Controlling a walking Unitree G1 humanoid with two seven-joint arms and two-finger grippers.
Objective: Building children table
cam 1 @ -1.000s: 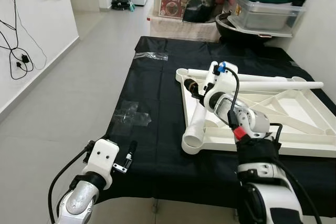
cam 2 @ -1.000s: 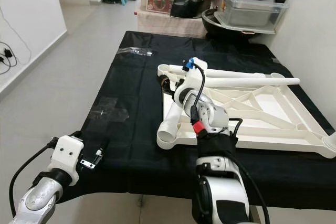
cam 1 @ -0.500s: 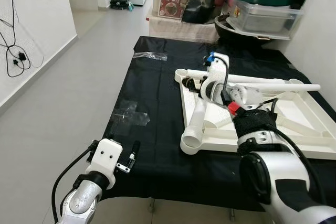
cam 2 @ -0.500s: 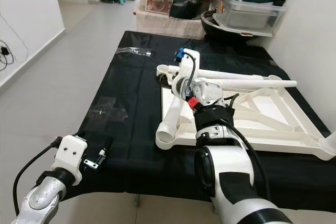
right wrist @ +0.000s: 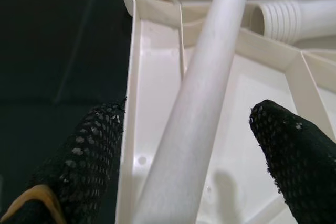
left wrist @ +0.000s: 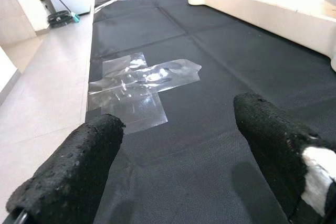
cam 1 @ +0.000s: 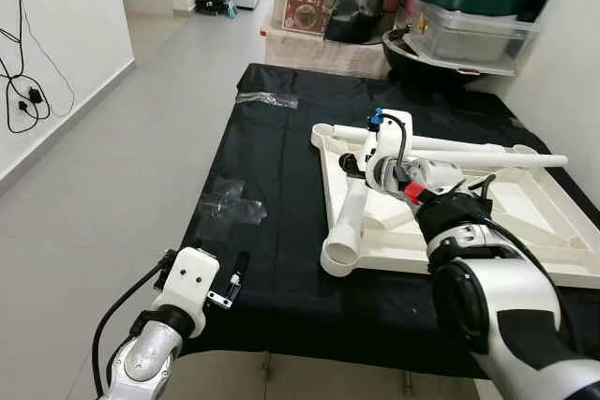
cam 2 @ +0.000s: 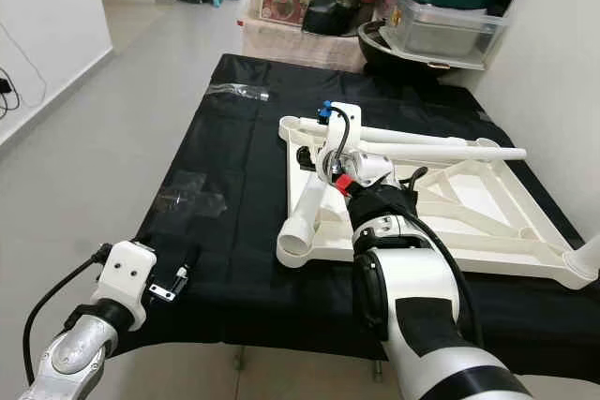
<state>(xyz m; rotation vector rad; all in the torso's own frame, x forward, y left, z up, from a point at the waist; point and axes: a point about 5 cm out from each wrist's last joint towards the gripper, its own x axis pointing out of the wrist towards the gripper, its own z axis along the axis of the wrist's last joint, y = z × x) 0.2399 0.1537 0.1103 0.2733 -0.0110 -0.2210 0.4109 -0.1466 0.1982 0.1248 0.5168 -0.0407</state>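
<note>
The tabletop (cam 1: 525,231) lies upturned on the cloth (cam 1: 281,185) with loose legs (cam 1: 352,222) across it — just one seen fitted yet — while the right claw (right wrist: 184,129) is spread wide astride one leg, nothing gripped, and the left claw (left wrist: 178,145) gapes empty near-left.

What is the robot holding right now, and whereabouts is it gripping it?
Nothing. The right gripper is open, its fingers either side of a white plastic table leg tube without touching it. The left gripper is open over the black cloth.
</note>
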